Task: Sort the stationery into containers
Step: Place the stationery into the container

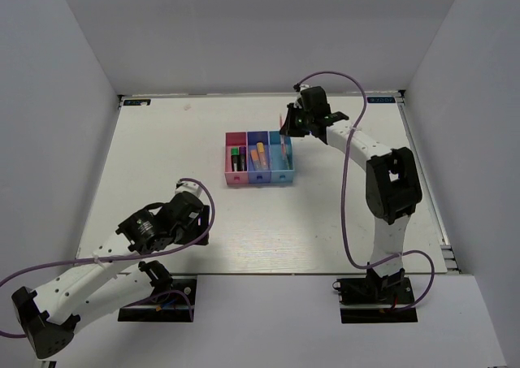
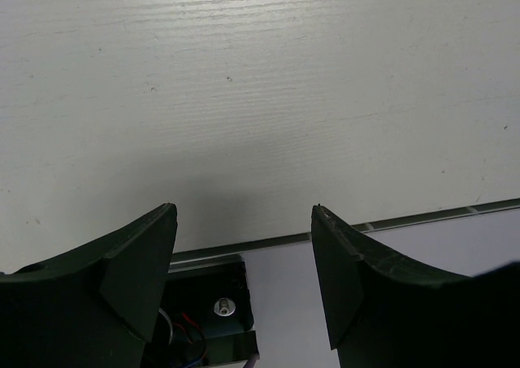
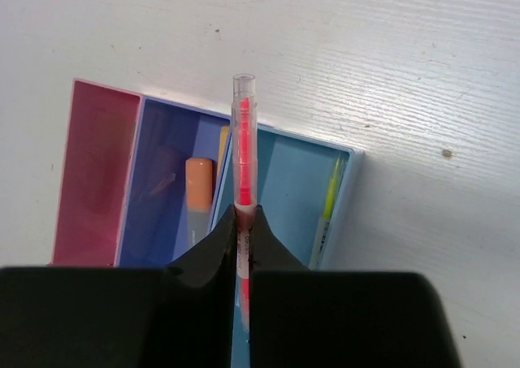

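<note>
Pinches thin pink-red pen (image 3: 243, 153) in right gripper (image 3: 243, 214) above light blue bin (image 3: 292, 189), holds left gripper (image 2: 242, 214) wide at 8 o'clock.

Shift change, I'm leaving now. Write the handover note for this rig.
Left gripper: open, empty, low over the table near its near edge.
Right gripper: shut on the pink-red pen, held above the light blue bin.
Done: black marker in pink bin; orange highlighter in purple bin; yellow-green stick in light blue bin.
Left: release the pen into a bin.
</note>
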